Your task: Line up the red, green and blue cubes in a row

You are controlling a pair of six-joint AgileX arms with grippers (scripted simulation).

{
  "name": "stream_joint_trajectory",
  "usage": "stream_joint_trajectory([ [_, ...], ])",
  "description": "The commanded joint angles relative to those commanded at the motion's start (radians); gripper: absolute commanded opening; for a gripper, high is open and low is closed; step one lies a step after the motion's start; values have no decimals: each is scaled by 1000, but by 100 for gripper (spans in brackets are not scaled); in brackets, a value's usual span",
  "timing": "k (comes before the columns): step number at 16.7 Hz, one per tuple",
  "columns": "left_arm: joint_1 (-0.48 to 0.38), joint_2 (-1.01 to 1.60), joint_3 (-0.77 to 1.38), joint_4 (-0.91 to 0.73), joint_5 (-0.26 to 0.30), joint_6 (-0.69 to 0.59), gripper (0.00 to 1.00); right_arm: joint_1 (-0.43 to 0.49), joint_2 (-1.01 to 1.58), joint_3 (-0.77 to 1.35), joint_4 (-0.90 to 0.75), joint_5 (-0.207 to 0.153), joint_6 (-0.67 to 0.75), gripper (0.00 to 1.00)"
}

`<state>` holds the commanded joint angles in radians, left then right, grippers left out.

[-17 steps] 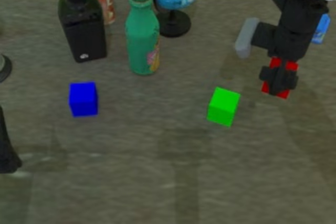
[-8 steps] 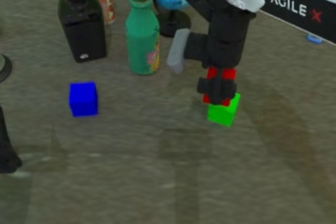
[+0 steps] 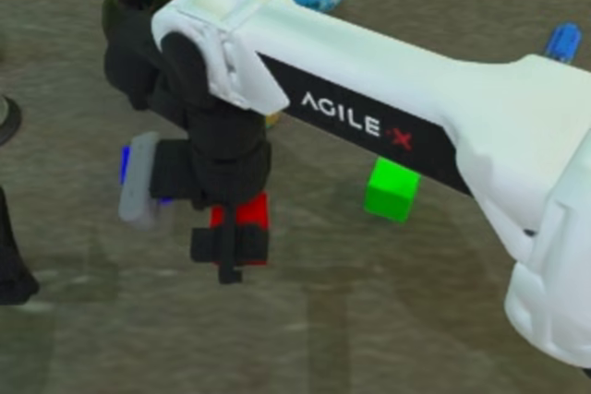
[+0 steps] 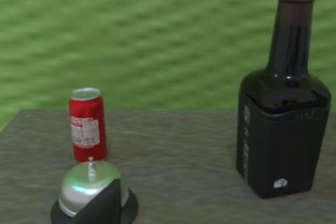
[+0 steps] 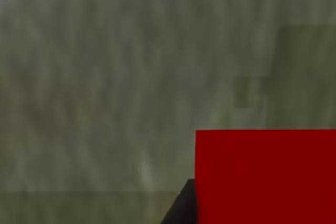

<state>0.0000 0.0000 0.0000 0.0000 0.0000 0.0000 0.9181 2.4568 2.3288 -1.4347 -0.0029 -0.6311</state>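
While the right gripper (image 3: 231,244) hangs clamped on the red cube (image 3: 242,225), it sits between the two others: the blue cube (image 3: 125,163) shows just a sliver past the arm on the side away from the green cube (image 3: 392,189), and slightly farther up the table. Measured from the green cube, red lies well to the left and a little nearer the table's front edge, so I judge the row depends on setting red down in line between them. The left gripper is out of view, parked by the bell (image 4: 93,190) and the dark bottle (image 4: 283,129).

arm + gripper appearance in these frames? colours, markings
The right arm has white shell links with a black side panel bearing white "AGILE" lettering and a red X, black joint housings and a grey block at the wrist. The right gripper is black. The left arm shows only as a black edge.
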Motion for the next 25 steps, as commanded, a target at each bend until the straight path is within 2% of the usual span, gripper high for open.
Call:
stream_joint_trajectory([
  [7,0,0,0,0,0,0,100,12,-3,-9,14,-1,3,0],
  [13,0,0,0,0,0,0,100,10,2,-231,239,-1,8,0],
  [18,0,0,0,0,0,0,100,13,6,-263,271,0,6,0],
  [25,0,0,0,0,0,0,100,13,6,-263,271,0,6,53],
])
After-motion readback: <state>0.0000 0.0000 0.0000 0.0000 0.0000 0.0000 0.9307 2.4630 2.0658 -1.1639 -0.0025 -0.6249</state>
